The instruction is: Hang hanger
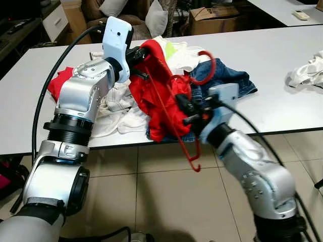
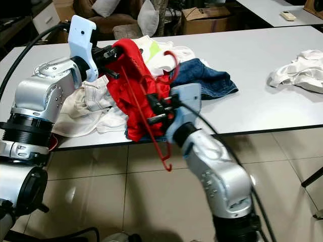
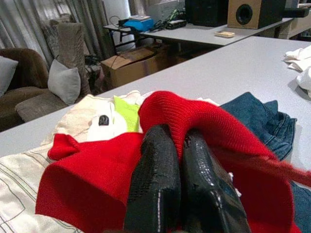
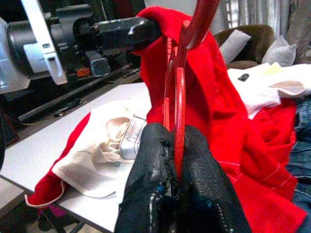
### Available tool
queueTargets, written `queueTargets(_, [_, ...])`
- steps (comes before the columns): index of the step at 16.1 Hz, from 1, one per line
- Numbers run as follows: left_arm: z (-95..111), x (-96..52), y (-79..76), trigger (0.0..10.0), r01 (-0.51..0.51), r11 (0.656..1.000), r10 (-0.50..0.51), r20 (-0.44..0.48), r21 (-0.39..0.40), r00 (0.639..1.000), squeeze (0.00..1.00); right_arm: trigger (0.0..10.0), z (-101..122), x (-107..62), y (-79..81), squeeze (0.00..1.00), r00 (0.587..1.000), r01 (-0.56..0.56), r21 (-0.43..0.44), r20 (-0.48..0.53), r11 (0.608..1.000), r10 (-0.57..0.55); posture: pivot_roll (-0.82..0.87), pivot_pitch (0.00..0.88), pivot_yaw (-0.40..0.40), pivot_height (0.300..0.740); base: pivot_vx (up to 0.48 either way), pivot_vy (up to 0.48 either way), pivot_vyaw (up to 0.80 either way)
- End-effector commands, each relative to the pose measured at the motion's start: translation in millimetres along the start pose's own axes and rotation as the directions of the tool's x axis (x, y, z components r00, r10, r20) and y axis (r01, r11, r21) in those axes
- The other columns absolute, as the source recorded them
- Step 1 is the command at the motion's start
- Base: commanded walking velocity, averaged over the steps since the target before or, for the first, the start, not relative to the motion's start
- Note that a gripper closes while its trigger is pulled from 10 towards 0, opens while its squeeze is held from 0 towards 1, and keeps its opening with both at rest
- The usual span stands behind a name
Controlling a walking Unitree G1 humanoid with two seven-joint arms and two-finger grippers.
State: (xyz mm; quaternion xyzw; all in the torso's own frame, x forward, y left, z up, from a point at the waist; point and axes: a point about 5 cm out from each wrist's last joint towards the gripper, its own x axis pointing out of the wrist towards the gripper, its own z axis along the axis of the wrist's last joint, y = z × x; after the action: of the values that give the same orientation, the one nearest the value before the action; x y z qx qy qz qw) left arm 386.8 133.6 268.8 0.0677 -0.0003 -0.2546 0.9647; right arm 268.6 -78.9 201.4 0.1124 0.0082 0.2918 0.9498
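Red hanger being worked into a red garment, held up between both hands over the bench edge.

The red hanger (image 1: 184,118) hangs tilted above the near edge of the bench (image 1: 282,65), its hook up near the denim and one end dipping below the bench edge; the right hand (image 1: 194,112) is clamped on its thin bar, probably to steer it. The red garment (image 1: 156,85) hangs behind the hanger, and the left hand (image 1: 137,54) is pinched shut on a fold at the top, seemingly lifting it so the cloth opens for the hanger's arm. Behind lie the blue jeans (image 1: 227,75), a heap of white clothes (image 1: 118,108) and, well apart, more white cloth (image 1: 308,73). Hanging up looks some steps away.
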Motion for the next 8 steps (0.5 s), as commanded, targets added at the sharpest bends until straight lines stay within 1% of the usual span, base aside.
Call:
queueTargets(1, [-7, -2.6, 5.4, 0.0, -0.026, 1.0, 0.026, -0.024, 0.004, 0.999, 0.0, 10.0, 8, 1.5, 8.2, 0.0, 1.0, -0.014, -0.022, 0.021, 1.0, 0.014, -0.16, 0.0, 0.1, 0.74, 0.0, 0.0, 0.0])
queueTargets(2, [-8, -2.7, 6.6, 0.0, -0.034, 0.999, 0.034, -0.025, 0.005, 0.999, 0.0, 10.0, 6, 2.6, 11.4, 0.0, 1.0, 0.003, -0.022, -0.004, 1.0, -0.003, -0.16, 0.0, 0.1, 0.74, 0.0, 0.0, 0.0])
queueTargets(3, [-11, -2.9, 6.9, 0.0, -0.037, 0.999, 0.038, -0.033, 0.025, 0.999, 0.0, 10.0, -4, 2.5, 9.9, 0.0, 0.996, 0.062, -0.013, -0.069, 0.998, -0.063, -0.17, 0.0, 0.1, 0.74, 0.0, 0.0, 0.0])
queueTargets(4, [-12, -2.9, 6.7, 0.0, -0.036, 0.999, 0.038, -0.038, 0.035, 0.999, 0.0, 10.0, -11, 1.9, 7.0, 0.0, 0.989, 0.102, -0.009, -0.105, 0.995, -0.102, -0.17, 0.0, 0.1, 0.74, 0.0, 0.0, 0.0])
queueTargets(5, [-16, -3.2, 5.7, 0.0, -0.033, 0.997, 0.037, -0.05, 0.069, 0.998, 0.0, 10.0, -21, -0.8, -1.5, 0.0, 0.972, 0.184, -0.016, -0.143, 0.983, -0.184, -0.17, 0.0, 0.105, 0.74, 0.0, 0.0, 0.0])
queueTargets(6, [-23, -4.9, 5.4, 0.0, -0.032, 0.992, 0.04, -0.067, 0.119, 0.997, 0.0, 10.0, -19, -3.0, -6.0, 0.0, 0.965, 0.23, -0.027, -0.122, 0.973, -0.232, -0.17, 0.0, 0.112, 0.74, 0.0, 0.0, 0.0])
queueTargets(8, [-28, -6.8, 4.3, 0.0, -0.027, 0.991, 0.036, -0.072, 0.132, 0.997, 0.0, 10.0, -15, -3.4, -7.0, 0.0, 0.962, 0.254, -0.061, -0.09, 0.965, -0.259, -0.17, 0.0, 0.111, 0.74, 0.0, 0.0, 0.0])
